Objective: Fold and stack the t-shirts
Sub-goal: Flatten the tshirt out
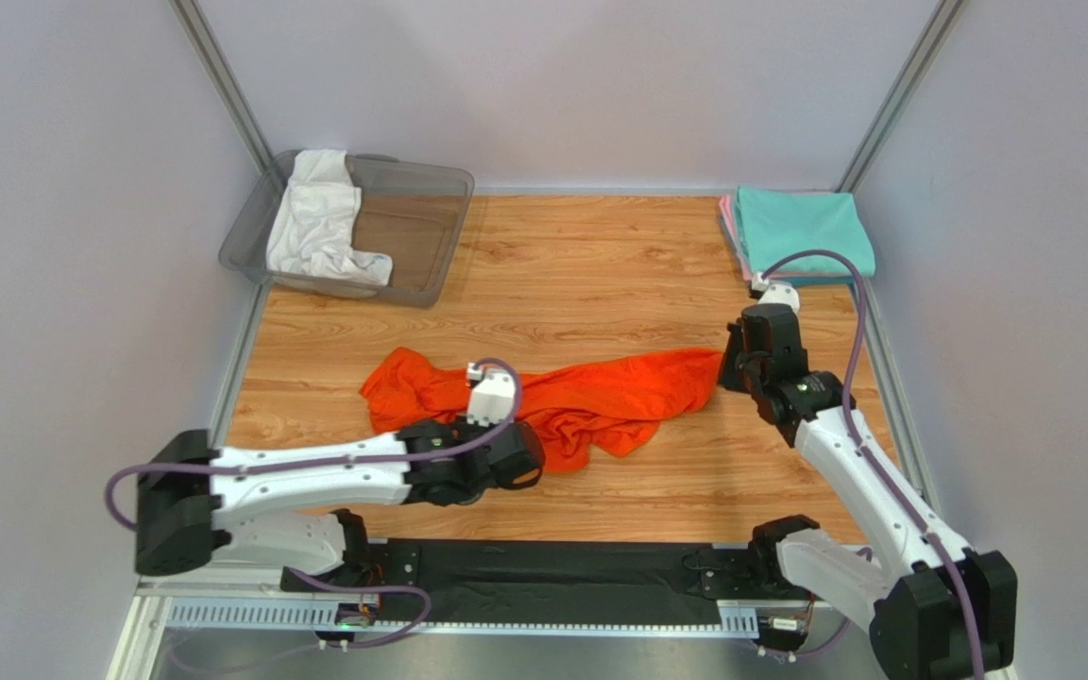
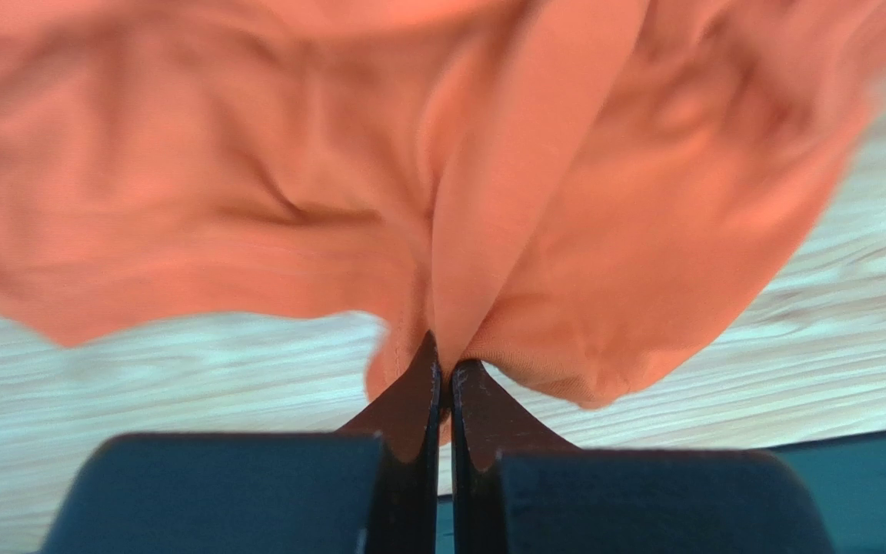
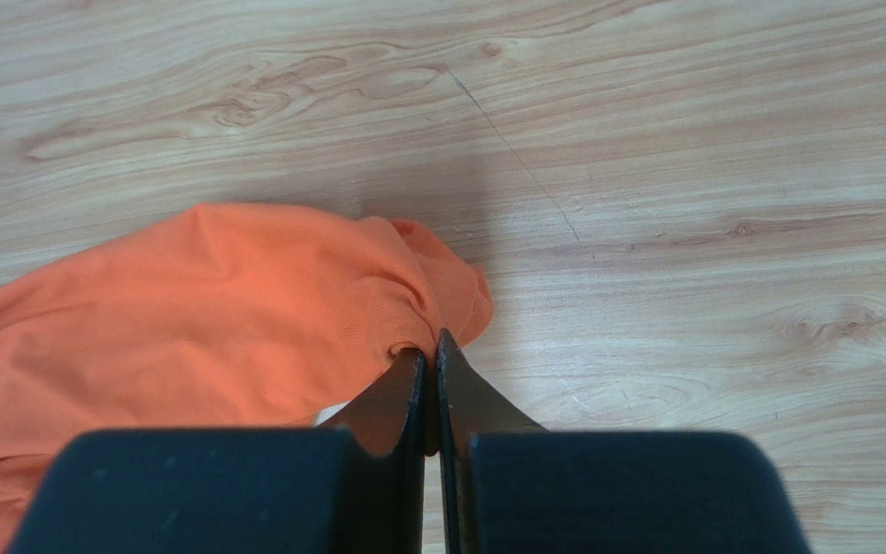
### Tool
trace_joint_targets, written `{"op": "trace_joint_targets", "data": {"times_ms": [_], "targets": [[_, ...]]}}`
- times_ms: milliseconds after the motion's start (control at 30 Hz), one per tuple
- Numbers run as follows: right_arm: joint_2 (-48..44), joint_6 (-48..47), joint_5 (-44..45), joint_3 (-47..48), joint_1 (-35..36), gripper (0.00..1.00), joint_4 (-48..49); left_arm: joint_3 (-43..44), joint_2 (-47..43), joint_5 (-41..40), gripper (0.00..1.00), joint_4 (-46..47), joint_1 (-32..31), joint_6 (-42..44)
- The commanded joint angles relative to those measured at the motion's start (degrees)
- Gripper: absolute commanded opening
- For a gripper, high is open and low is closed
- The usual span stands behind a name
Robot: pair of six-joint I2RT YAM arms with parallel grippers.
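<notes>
The bright orange t-shirt (image 1: 585,395) lies crumpled across the middle of the wooden table. My left gripper (image 1: 519,451) is shut on a fold of its near edge; in the left wrist view the cloth (image 2: 505,208) bunches between the tips of the gripper (image 2: 444,372). My right gripper (image 1: 734,371) is shut on the shirt's right end; in the right wrist view the cloth (image 3: 217,312) is pinched at the tips of the gripper (image 3: 430,344). A white t-shirt (image 1: 316,217) hangs in the bin. A teal folded shirt (image 1: 805,231) lies on a pink one (image 1: 729,234) at the back right.
A clear grey plastic bin (image 1: 422,234) stands at the back left. Grey walls close in the table on three sides. A black strip (image 1: 550,574) runs along the near edge between the arm bases.
</notes>
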Motion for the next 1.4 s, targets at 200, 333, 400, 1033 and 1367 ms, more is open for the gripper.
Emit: {"op": "trace_joint_targets", "data": {"times_ms": [200, 333, 400, 1033, 1367], "targets": [[-13.9, -0.4, -6.1, 7.1, -0.1, 0.0, -6.4, 6.5, -25.7, -20.8, 0.0, -4.3, 0.4, 12.4], [-17.4, -1.6, -10.0, 10.9, -0.3, 0.0, -7.1, 9.9, -31.0, -23.8, 0.0, -0.1, 0.4, 20.9], [-17.6, -1.6, -10.7, 14.4, -0.1, 0.0, -8.4, 12.0, -32.7, -24.0, 0.0, 1.9, 0.4, 25.8], [-24.7, -4.0, -21.5, 48.4, -0.2, 0.0, -23.1, 31.2, -38.7, 15.3, 0.0, 13.2, 0.4, 44.1], [-26.6, -4.2, -16.9, 50.3, -0.2, 0.0, -25.7, 34.6, -38.5, 8.3, 0.0, 8.2, 0.4, 40.3]]}}
